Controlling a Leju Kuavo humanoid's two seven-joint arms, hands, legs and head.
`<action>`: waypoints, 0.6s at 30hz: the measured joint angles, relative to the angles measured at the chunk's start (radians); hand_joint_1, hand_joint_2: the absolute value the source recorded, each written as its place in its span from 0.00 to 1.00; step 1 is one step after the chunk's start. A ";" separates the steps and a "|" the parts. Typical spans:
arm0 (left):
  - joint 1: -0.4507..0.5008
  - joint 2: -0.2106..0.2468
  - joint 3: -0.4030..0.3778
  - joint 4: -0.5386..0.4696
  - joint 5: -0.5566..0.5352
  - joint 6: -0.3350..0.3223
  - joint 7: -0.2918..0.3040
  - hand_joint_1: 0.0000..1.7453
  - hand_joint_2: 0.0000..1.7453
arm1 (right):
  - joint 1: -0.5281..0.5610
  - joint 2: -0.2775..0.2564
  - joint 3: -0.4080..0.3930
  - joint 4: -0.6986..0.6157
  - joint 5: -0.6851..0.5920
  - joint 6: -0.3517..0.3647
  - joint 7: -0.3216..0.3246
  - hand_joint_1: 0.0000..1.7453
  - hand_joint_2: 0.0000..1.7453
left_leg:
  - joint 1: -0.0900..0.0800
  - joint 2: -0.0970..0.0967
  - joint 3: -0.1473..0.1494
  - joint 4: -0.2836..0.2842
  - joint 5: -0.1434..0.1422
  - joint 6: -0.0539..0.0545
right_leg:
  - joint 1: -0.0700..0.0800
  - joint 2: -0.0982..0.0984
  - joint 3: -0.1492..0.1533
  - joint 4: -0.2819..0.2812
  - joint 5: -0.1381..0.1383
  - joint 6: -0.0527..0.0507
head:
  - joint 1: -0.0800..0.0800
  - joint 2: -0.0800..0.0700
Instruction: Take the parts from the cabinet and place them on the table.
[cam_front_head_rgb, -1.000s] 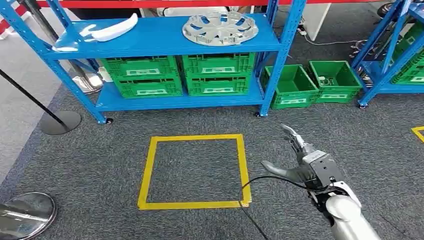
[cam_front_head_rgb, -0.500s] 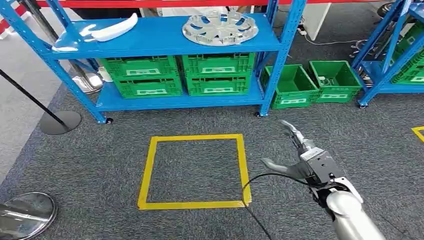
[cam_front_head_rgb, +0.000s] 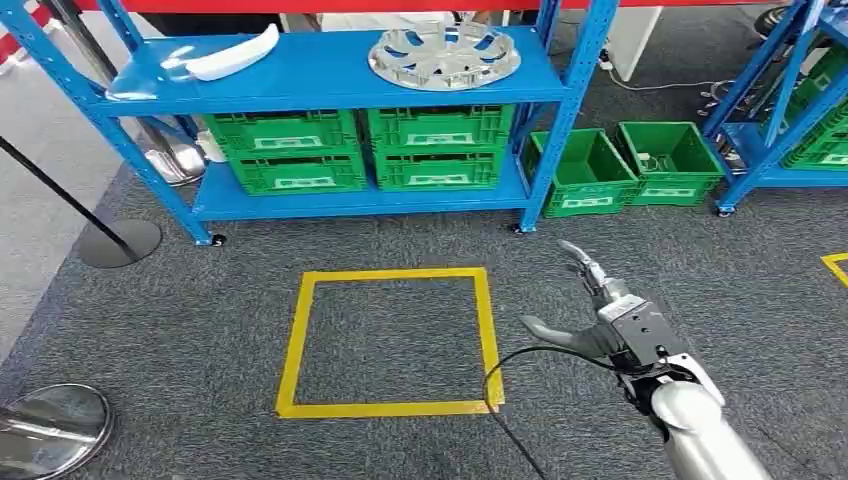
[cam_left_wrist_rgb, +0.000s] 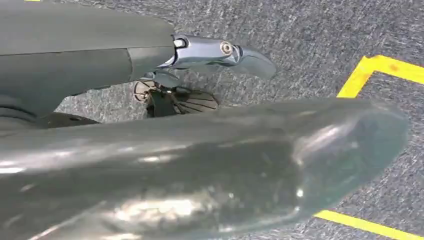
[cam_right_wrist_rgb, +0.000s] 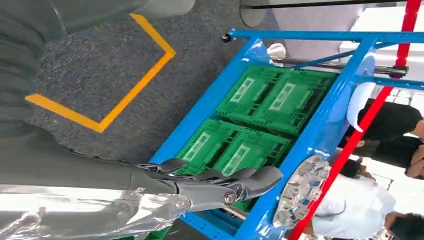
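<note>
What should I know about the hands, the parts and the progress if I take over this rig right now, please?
Right hand: raised over the carpet, fingers spread, holding nothing.
Left hand: low over the carpet near the yellow tape square; grip unclear.
Parts: silver wheel cover and white curved panel both lie on the blue rack's top shelf.
Done: nothing picked yet.
Left: reach in, take both parts, place them on the table.

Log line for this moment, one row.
stage: pre-reach | right hand: open, over carpet | wheel cover: on top shelf | white part: on shelf
</note>
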 joint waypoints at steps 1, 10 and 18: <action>-0.001 -0.001 0.000 0.000 0.000 -0.001 -0.002 0.00 0.00 | -0.001 0.000 0.000 -0.001 0.000 0.000 0.000 0.00 1.00 | 0.004 0.001 0.004 -0.007 0.003 0.003 | 0.001 -0.004 -0.011 0.017 -0.012 0.000 | 0.002 0.000; -0.001 -0.006 0.000 0.000 0.000 -0.001 -0.003 0.00 0.00 | 0.001 -0.001 0.000 -0.001 -0.001 0.000 0.000 0.00 1.00 | 0.015 -0.002 0.018 0.009 -0.023 -0.018 | -0.005 -0.005 -0.048 0.035 0.031 0.015 | 0.003 0.000; -0.007 -0.005 0.000 0.000 -0.002 0.002 -0.003 0.00 0.00 | 0.005 -0.001 0.001 -0.004 -0.001 -0.002 -0.001 0.00 1.00 | 0.014 0.020 -0.058 0.151 -0.102 -0.054 | 0.002 -0.002 -0.032 0.029 -0.001 -0.048 | -0.009 0.000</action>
